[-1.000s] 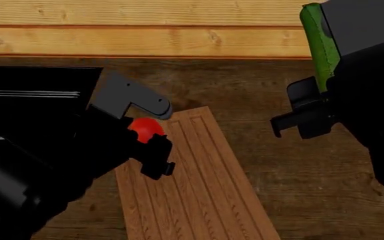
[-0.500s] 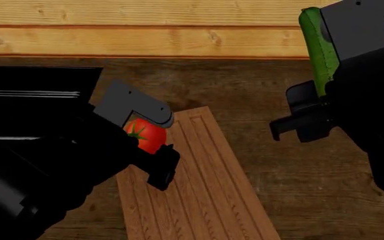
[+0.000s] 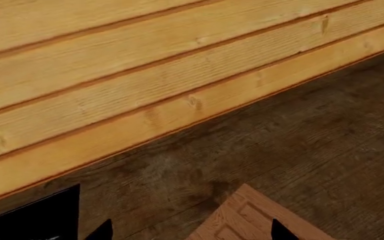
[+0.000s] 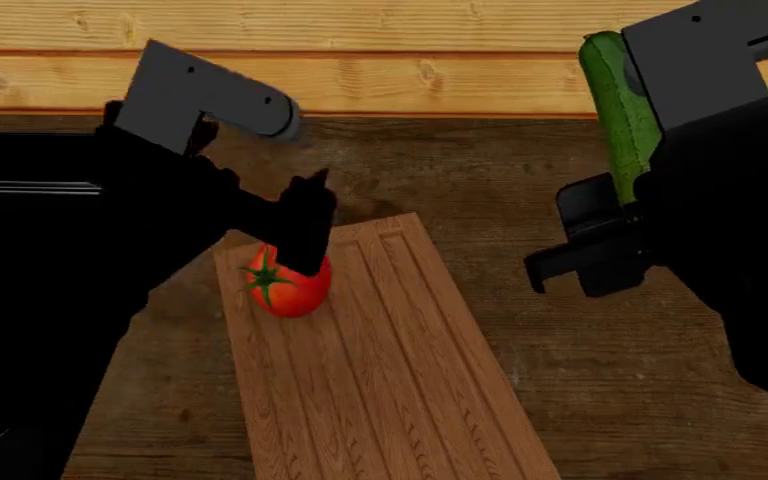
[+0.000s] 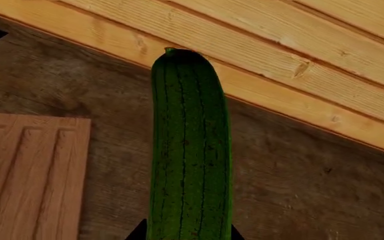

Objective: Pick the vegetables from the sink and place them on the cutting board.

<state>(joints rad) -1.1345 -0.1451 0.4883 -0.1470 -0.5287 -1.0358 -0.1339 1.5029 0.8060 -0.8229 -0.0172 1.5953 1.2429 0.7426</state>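
Note:
The red tomato with its green stem rests on the far left end of the grooved cutting board, free of any grip. My left gripper hangs open just above and behind it. In the left wrist view its fingertips stand wide apart with only the cutting board's corner between them. My right gripper is shut on the dark-green cucumber, held up to the right of the board. The cucumber points toward the wall. The black sink lies at the left.
A light wooden plank wall runs along the back of the dark wooden countertop. In the right wrist view the cutting board lies beside the cucumber. The sink's corner shows in the left wrist view.
My left gripper opened, let go of the tomato and rose back toward the wall. The tomato now sits on the board. The right arm shifted slightly left with the cucumber.

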